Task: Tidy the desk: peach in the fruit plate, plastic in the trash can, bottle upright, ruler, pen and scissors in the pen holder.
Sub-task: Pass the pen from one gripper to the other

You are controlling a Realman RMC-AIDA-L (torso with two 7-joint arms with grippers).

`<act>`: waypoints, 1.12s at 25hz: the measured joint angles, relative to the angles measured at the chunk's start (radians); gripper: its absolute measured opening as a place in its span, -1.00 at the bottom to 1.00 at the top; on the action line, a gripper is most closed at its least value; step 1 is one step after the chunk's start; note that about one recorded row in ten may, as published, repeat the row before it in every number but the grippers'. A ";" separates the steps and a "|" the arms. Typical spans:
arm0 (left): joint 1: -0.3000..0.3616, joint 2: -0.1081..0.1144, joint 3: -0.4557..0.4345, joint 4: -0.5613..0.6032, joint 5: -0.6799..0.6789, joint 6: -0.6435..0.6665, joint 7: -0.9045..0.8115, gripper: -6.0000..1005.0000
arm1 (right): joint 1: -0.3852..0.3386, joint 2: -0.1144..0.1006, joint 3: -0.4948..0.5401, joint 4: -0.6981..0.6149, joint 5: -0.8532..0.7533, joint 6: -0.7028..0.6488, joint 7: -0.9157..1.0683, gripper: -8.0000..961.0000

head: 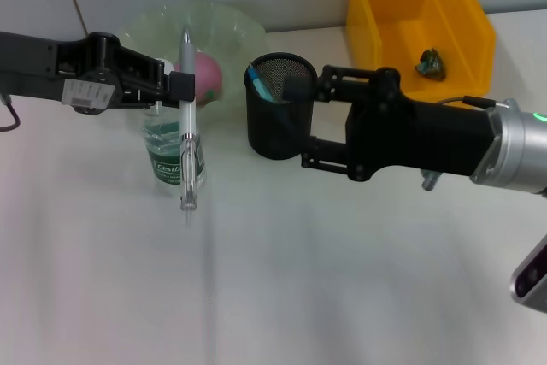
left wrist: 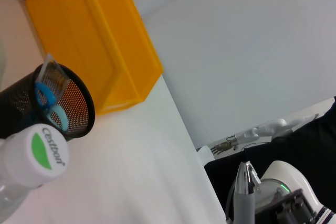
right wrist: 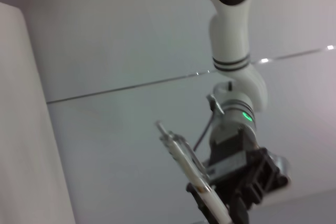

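My left gripper (head: 181,85) is shut on a grey and white pen (head: 186,126), which hangs upright in the air in front of the bottle (head: 175,158). The bottle stands upright with its white cap (left wrist: 39,153) on. The black mesh pen holder (head: 272,113) stands to the right, with blue scissors handles (left wrist: 50,107) and a clear ruler (left wrist: 52,72) inside. My right gripper (head: 301,121) is part open at the holder's right side. A pink peach (head: 209,74) lies on the green fruit plate (head: 235,27). The crumpled plastic (head: 430,62) lies in the yellow trash can (head: 385,32).
The plate is right behind the bottle and the held pen. The trash can (left wrist: 105,51) stands at the back right, close behind the holder and my right arm. The white table (head: 256,279) stretches toward its front edge.
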 joint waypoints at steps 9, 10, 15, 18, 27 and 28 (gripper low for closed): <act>-0.016 0.000 -0.007 -0.031 0.000 -0.006 -0.016 -0.71 | 0.049 -0.006 -0.013 0.095 0.004 0.000 -0.207 0.18; -0.016 0.000 -0.007 -0.031 0.000 -0.006 -0.016 -0.71 | 0.055 -0.009 -0.014 0.111 0.004 0.000 -0.233 0.18; -0.019 -0.003 -0.007 -0.039 0.000 -0.009 -0.026 -0.71 | 0.084 -0.015 -0.014 0.170 0.008 0.002 -0.349 0.18; -0.019 -0.005 -0.007 -0.042 0.000 -0.010 -0.030 -0.71 | 0.099 -0.018 -0.015 0.195 0.014 0.000 -0.408 0.18; -0.030 -0.014 0.000 -0.054 0.000 -0.011 -0.031 -0.71 | 0.127 -0.021 -0.025 0.219 0.014 0.004 -0.507 0.18; -0.032 -0.014 0.000 -0.055 0.000 -0.011 -0.031 -0.71 | 0.129 -0.020 -0.028 0.220 0.014 0.006 -0.513 0.18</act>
